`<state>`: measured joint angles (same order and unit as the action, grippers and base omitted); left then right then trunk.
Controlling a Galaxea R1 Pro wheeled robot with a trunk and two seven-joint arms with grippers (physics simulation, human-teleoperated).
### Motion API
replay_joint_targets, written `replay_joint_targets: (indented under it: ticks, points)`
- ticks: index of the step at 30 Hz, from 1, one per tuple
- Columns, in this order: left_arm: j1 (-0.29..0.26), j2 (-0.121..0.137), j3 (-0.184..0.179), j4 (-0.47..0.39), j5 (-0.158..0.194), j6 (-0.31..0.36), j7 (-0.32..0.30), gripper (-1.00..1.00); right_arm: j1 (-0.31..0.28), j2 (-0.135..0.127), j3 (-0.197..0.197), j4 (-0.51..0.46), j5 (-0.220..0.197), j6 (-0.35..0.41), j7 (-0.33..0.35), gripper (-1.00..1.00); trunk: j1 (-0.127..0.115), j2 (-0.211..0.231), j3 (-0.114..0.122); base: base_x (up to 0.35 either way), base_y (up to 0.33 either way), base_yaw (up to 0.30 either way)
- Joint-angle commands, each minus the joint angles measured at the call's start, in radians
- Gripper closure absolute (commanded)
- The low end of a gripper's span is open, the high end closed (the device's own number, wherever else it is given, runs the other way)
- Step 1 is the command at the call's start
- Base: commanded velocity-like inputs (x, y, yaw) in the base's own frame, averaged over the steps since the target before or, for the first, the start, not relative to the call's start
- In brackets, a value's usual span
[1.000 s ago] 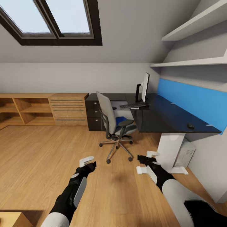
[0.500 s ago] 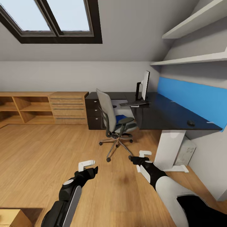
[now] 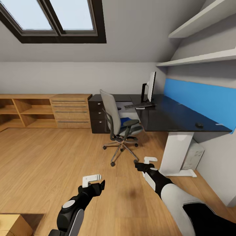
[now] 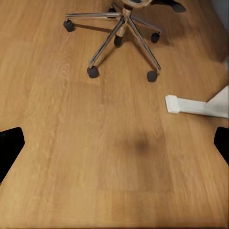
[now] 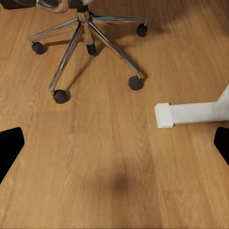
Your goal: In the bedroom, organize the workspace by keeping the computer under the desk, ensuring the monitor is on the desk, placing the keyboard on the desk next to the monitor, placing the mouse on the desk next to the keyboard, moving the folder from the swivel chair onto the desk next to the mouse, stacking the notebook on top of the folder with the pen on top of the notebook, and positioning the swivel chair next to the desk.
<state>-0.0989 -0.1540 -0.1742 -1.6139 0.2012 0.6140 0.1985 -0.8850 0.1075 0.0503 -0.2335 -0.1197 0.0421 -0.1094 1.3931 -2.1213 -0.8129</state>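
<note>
The robot is on approach, both arms low over bare wood floor [image 3: 49, 157], nothing in hand. My guess is the folder comes first, which calls for rolling closer and lifting an arm to seat height.

Largest first: the desk [image 3: 177, 118], a glossy black L-shaped top on a white leg, stands well beyond the jaws and to the right of them. Its white foot [image 5: 191, 113] lies on the floor just ahead of the right gripper [image 3: 147, 167]. The chair [image 3: 118, 126], grey cloth with black armrests, sits ahead of and between the two grippers, its chrome star base [image 4: 121, 36] splayed on small dark castors. The monitor [image 3: 151, 87] is thin, pale-backed and upright at the desk's far end, with the flat dark keyboard [image 3: 137, 105] at its foot. The folder [image 3: 124, 123], a flat blue patch, lies on the seat. The mouse [image 3: 198, 125], a small black lump, sits on the near end of the desk.

The left gripper [image 3: 93, 182] and the right one both have their jaws spread, pinching nothing.
</note>
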Motion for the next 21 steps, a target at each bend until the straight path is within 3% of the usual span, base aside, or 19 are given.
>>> replay_joint_targets:
  ticks: [1, 5, 9, 15, 21]
  points:
    - [0.001, 0.000, -0.003, -0.002, 0.010, 0.003, 0.009, -1.00, 0.000, 0.001, 0.006, -0.001, -0.010, 0.002, -0.006, -1.00, 0.004, -0.008, -0.004, 0.000, 0.000, 0.000]
    - [0.005, 0.000, -0.008, -0.004, 0.010, 0.002, 0.010, -1.00, 0.001, 0.001, 0.005, -0.003, -0.009, -0.008, -0.007, -1.00, 0.019, -0.036, -0.017, 0.000, 0.000, 0.000]
    - [0.007, 0.001, -0.010, -0.004, 0.010, -0.007, 0.009, -1.00, 0.004, -0.026, 0.005, -0.001, -0.006, -0.066, -0.005, -1.00, 0.034, -0.064, -0.029, 0.000, 0.000, 0.000]
    - [0.007, 0.005, -0.010, -0.004, 0.009, -0.013, 0.008, -1.00, 0.021, -0.040, 0.006, -0.002, -0.001, -0.128, -0.005, -1.00, 0.057, -0.106, -0.048, 0.000, 0.000, 0.000]
    - [0.007, 0.007, -0.015, -0.004, 0.008, -0.015, 0.009, -1.00, 0.035, -0.046, 0.009, -0.008, 0.001, -0.161, -0.006, -1.00, 0.057, -0.106, -0.048, 0.000, 0.000, 0.000]
